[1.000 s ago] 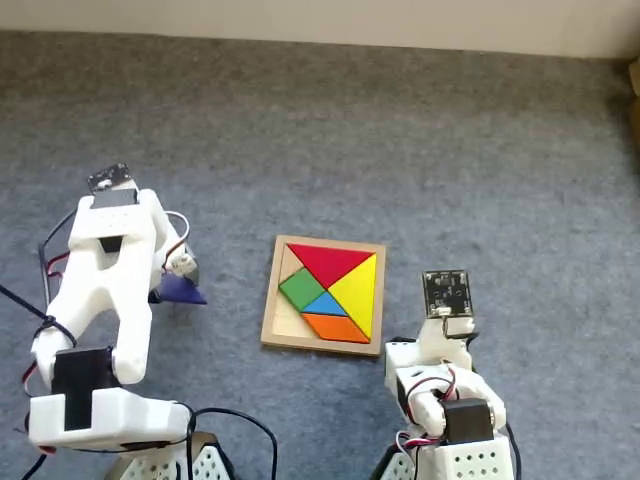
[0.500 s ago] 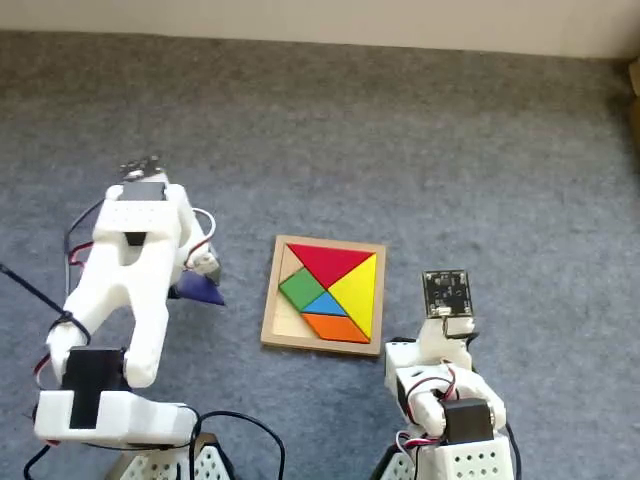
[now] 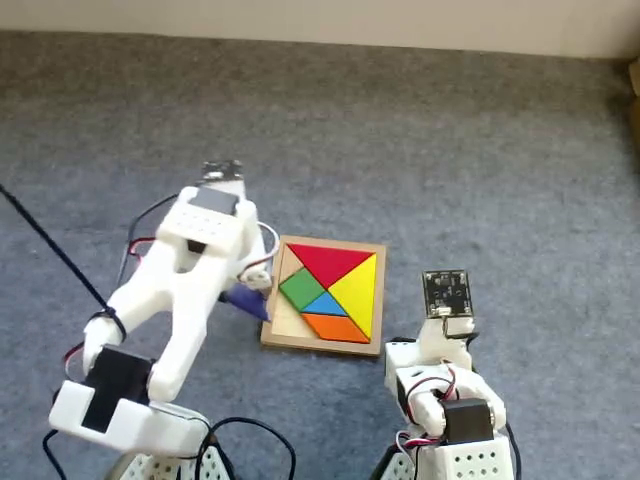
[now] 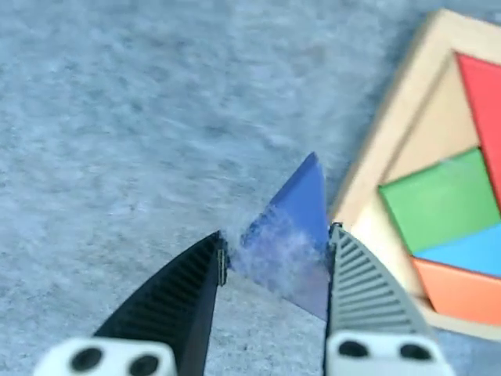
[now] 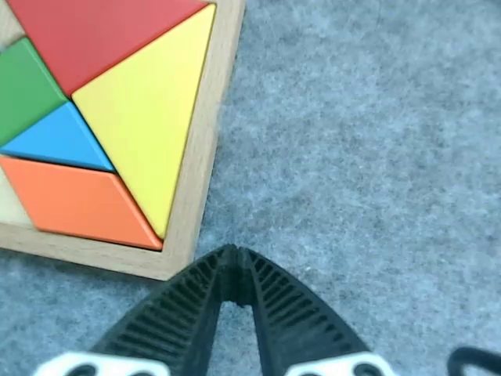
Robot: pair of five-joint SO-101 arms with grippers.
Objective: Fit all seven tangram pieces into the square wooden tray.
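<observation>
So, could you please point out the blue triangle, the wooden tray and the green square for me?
blue triangle (image 4: 293, 227), left wrist view: its middle.
wooden tray (image 4: 391, 117), left wrist view: its side rim.
green square (image 3: 301, 288), high view: its centre.

The table is lit brightly and evenly, with soft light that seems to fall from above. The carpet (image 3: 450, 140) is seen darker toward the far wall. Only faint shadows are cast: a dim patch under the left arm (image 3: 190, 270) and a thin dark line along the tray's (image 3: 320, 346) near rim. In the left wrist view a pale haze is laid over the blue piece (image 4: 293, 227).
</observation>
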